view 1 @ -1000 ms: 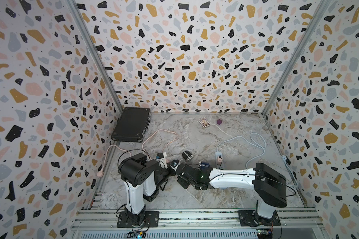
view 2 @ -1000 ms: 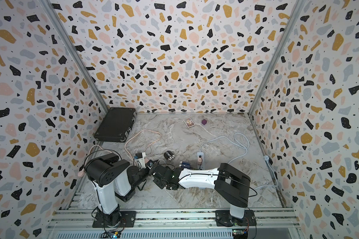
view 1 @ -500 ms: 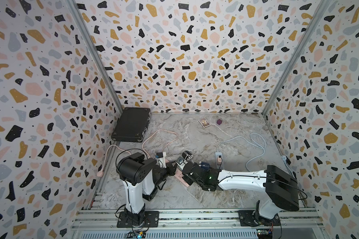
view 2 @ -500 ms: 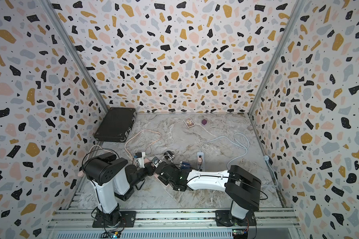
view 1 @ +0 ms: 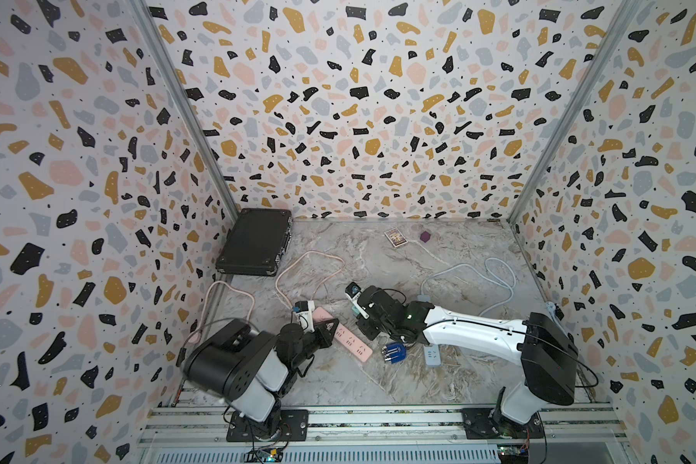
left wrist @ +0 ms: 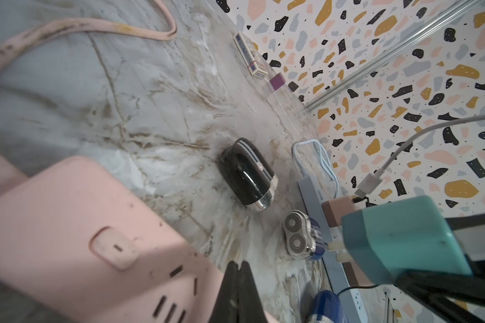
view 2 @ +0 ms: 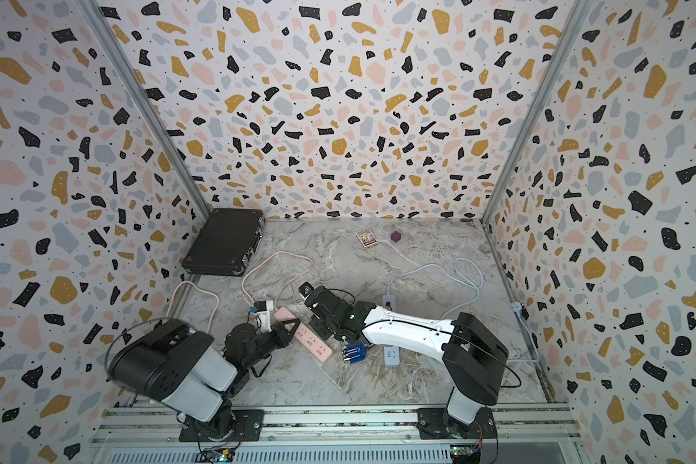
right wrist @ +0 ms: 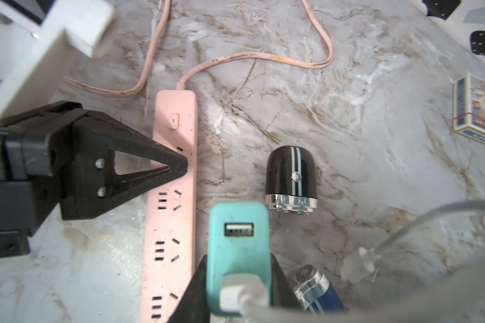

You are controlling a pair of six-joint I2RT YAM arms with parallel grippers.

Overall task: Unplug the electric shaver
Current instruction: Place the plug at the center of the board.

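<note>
1. The right gripper (right wrist: 238,282) is clamped on a teal charger (right wrist: 237,237), low in the centre of the right wrist view, with a black finger on each side. A white cable (right wrist: 244,300) is plugged into the charger's lower port.
2. In the left wrist view, at the right, the charger's prongs (left wrist: 335,247) hang bare, in no socket.
3. The left gripper (right wrist: 179,167) has its jaws pressed together, and its tip rests on the pink power strip (right wrist: 171,223), left of centre.
4. The electric shaver (view 1: 392,353), blue with silver heads, lies on the marble floor (view 1: 378,385) below centre in a top view. It is between the pink strip and a pale blue power strip (view 1: 430,355).
5. A second electric shaver, black with a chrome head, lies just right of the pink strip, apart from it.
6. A black case (view 1: 256,241) sits at the floor's upper left corner.
</note>
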